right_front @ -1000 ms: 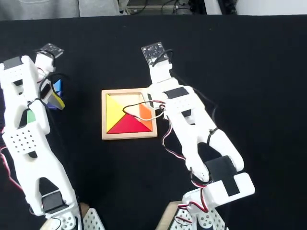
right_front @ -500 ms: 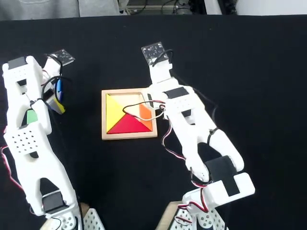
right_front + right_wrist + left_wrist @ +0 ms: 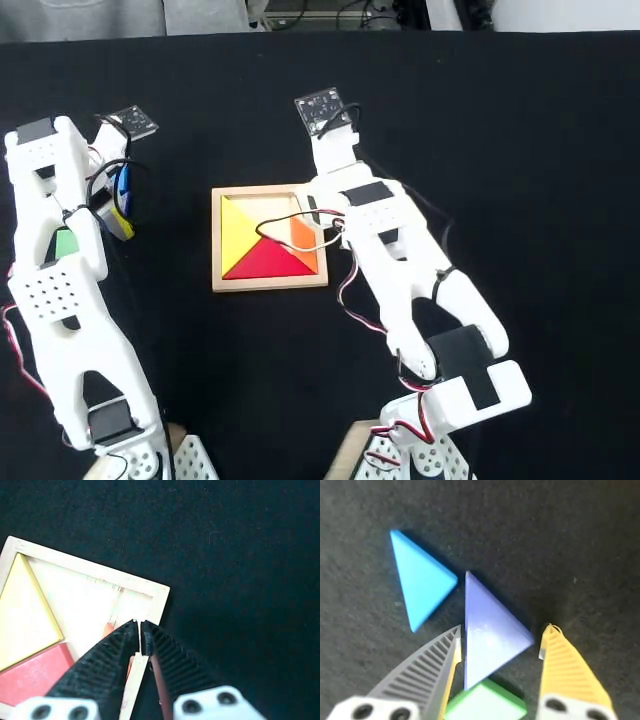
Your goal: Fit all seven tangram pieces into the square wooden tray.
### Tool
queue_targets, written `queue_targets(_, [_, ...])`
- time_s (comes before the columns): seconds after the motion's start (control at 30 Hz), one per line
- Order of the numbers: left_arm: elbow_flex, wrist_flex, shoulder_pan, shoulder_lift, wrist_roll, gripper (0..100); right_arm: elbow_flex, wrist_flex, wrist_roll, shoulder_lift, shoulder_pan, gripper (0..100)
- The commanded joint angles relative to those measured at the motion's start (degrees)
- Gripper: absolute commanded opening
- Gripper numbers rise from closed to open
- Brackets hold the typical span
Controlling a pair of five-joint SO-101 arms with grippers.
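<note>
The square wooden tray (image 3: 268, 287) lies on the black table (image 3: 500, 150), and three pieces sit inside it. One yellow triangle (image 3: 240, 235) fills its left side, one red triangle (image 3: 268, 262) its near side, and one orange piece (image 3: 303, 235) lies against its right wall. A strip of bare wood shows along the far side.

The right arm runs from its base, near and right of the tray, diagonally up to the tray's right edge, with the wrist bent down over it. The right wrist view gives what the overhead picture hides under that arm. The right gripper (image 3: 140, 622) has its two black fingers pressed together with nothing between them, their tips over the tray's rim (image 3: 90, 570) near the far right corner. A sliver of the orange piece (image 3: 107, 629) shows just inside that rim, with the yellow triangle (image 3: 22, 615) and the red triangle (image 3: 35, 675) beyond it.

The left arm stands along the table's left side, well apart from the tray, its wrist tipped down. From above, only a bit of blue, a bit of green and one yellow finger show there. The left wrist view shows three loose pieces on the cloth: one light blue triangle (image 3: 420, 582), one purple triangle (image 3: 490, 632) just beside it, and one green piece (image 3: 485, 702) at the purple one's near tip. The left gripper (image 3: 504, 627) is partly open, its grey finger on one side of the purple triangle and its yellow finger on the other. Whether either finger touches the triangle cannot be told.
</note>
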Motion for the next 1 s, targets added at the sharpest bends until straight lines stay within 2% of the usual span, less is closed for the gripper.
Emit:
queue_targets(0.0, [-6.0, 7.8, -0.7, -0.6, 1.9, 26, -0.1, -1.1, 0.6, -3.0, 1.1, 1.1])
queue_targets(0.17, [-8.8, 9.9, -0.7, -0.5, 2.0, 25, -0.1, -1.1, 0.6, -3.0, 1.1, 1.1])
queue_targets(0.37, [-8.8, 10.1, -0.7, -0.4, 1.8, 16, -0.1, -1.1, 0.6, -3.0, 1.1, 1.1])
queue_targets(0.6, [-8.8, 10.3, -0.7, -0.4, 2.0, 26, -0.1, -1.1, 0.6, -3.0, 1.1, 1.1])
queue_targets(0.77, [-9.3, 13.5, 0.3, -0.4, 2.0, 27, -0.1, -1.1, 0.6, -3.0, 1.1, 1.1])
queue_targets(0.87, [-8.8, 12.2, 0.7, -0.4, 2.0, 26, -0.1, -1.1, 0.6, -3.0, 1.1, 1.1])
queue_targets(0.97, [-7.8, 7.3, 0.7, 1.7, 2.0, 26, -0.1, -1.1, 0.6, -3.0, 1.1, 1.1])
